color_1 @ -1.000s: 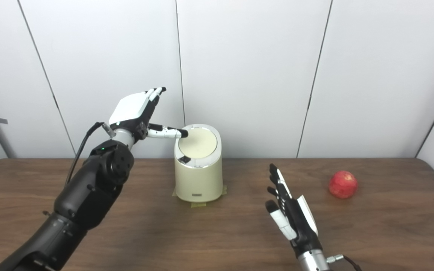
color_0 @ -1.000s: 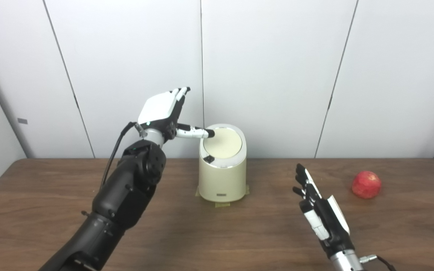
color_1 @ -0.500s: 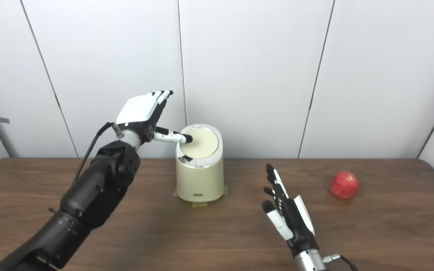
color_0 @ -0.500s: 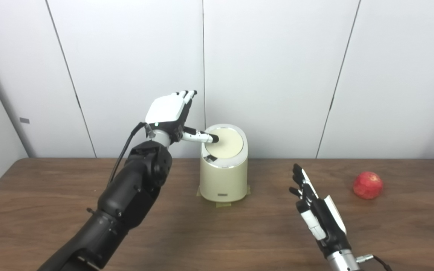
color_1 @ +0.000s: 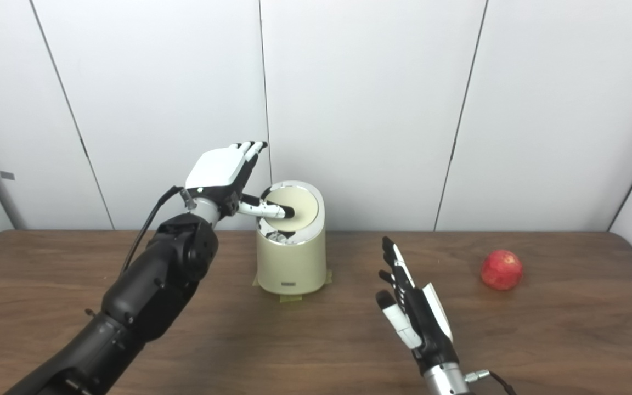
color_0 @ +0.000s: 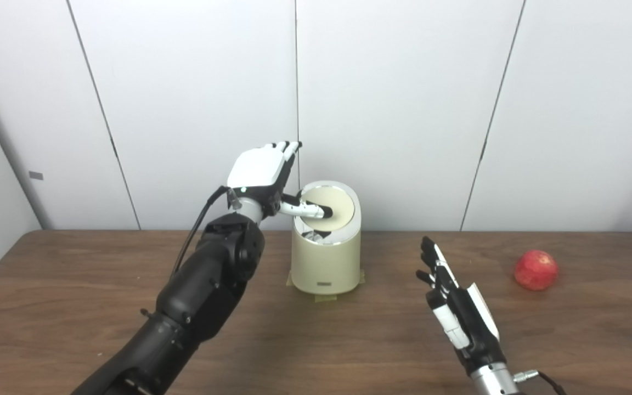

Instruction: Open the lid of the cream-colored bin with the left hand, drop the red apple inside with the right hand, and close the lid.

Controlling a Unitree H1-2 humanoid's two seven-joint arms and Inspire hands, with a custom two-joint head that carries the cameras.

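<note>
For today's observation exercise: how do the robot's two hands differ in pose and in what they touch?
The left hand is raised at the bin, thumb pressing its lid; the right hand hovers low over the table, touching nothing. The left shows its white back, the right stands edge-on. Both are open, holding nothing.

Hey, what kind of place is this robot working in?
Probably a lab or test room, not a home. Plain white wall panels back a bare wooden table holding only a cream bin, apparently taped down, and a red apple. The setup looks staged.
</note>
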